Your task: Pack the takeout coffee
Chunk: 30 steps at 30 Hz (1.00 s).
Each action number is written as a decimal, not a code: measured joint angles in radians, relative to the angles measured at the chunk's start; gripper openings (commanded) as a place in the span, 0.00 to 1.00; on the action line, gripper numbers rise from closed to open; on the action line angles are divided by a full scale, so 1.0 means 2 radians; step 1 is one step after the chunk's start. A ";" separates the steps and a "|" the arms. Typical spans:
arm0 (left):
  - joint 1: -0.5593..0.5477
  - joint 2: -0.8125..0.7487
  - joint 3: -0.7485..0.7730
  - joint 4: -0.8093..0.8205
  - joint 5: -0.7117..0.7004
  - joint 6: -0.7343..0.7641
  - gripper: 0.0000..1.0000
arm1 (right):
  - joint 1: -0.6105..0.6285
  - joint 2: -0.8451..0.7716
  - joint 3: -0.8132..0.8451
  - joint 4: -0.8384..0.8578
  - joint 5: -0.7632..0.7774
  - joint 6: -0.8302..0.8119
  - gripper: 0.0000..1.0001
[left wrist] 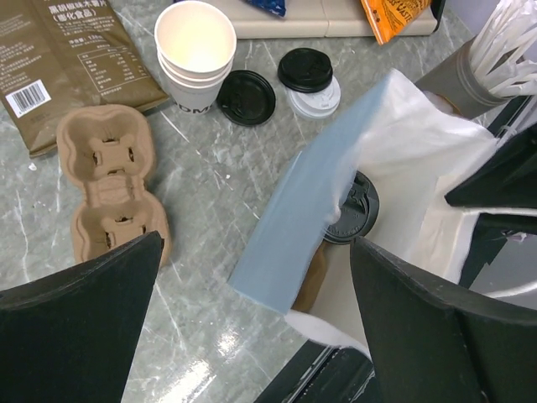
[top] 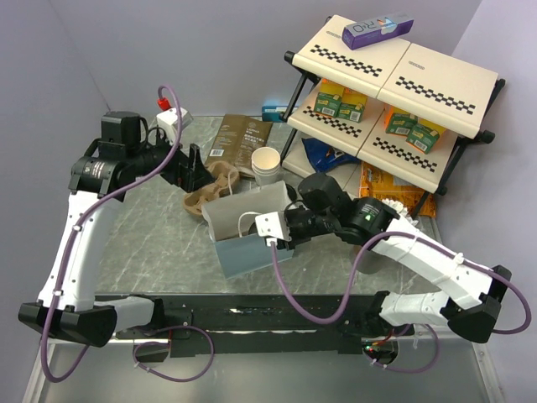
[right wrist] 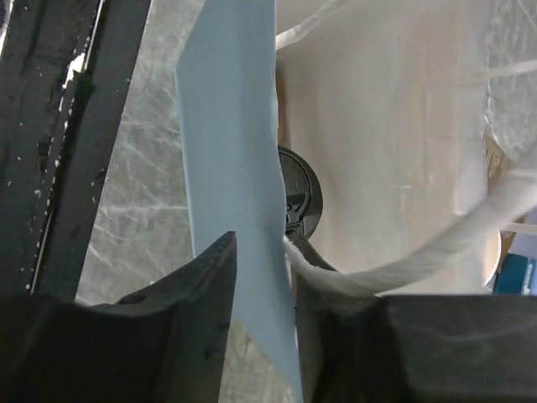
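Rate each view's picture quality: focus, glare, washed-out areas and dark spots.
Top external: even soft light, sharp throughout, faint sheen on the grey marble table. Left wrist: tabletop crisp, left gripper dark and soft-edged, white inside of the light-blue paper bag washed out. Right wrist: bag wall close and blurred, right gripper nearly black, round black plastic lid dim but recognisable.

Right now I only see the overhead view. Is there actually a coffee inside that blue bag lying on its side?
Observer: Yes. The left wrist view shows the takeout coffee, black lid outward, just inside the blue bag.
Visitor: Is the right claw gripping the bag?
Observer: Its own camera shows the bag's blue wall running between the fingers of the right claw; pinched or not, I can't tell.
Visitor: Any spare lids?
Observer: Two loose black lids and a white lid, beside the stacked cups.
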 measured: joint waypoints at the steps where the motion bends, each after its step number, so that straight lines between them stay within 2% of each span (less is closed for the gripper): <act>1: 0.000 -0.002 0.000 0.000 0.000 0.001 0.99 | 0.000 -0.001 0.000 -0.001 0.000 0.002 0.46; 7: 0.001 -0.017 0.000 0.009 -0.001 0.001 0.99 | -0.001 -0.017 0.034 -0.047 0.012 0.024 0.48; 10: 0.001 -0.021 0.000 0.019 -0.005 0.001 0.99 | -0.018 -0.056 0.055 -0.066 0.024 0.051 0.47; 16: 0.003 -0.020 -0.001 0.052 -0.007 -0.005 0.99 | -0.124 -0.129 0.057 -0.122 0.033 0.114 0.42; 19: 0.005 -0.013 0.000 0.070 -0.006 -0.012 0.99 | -0.155 -0.146 0.051 -0.162 0.027 0.133 0.40; 24: 0.005 0.014 0.003 0.113 0.004 -0.022 1.00 | -0.202 -0.149 0.044 -0.232 0.034 0.146 0.37; 30: 0.006 0.036 0.017 0.152 0.019 -0.051 0.99 | -0.289 -0.145 0.053 -0.268 0.047 0.145 0.38</act>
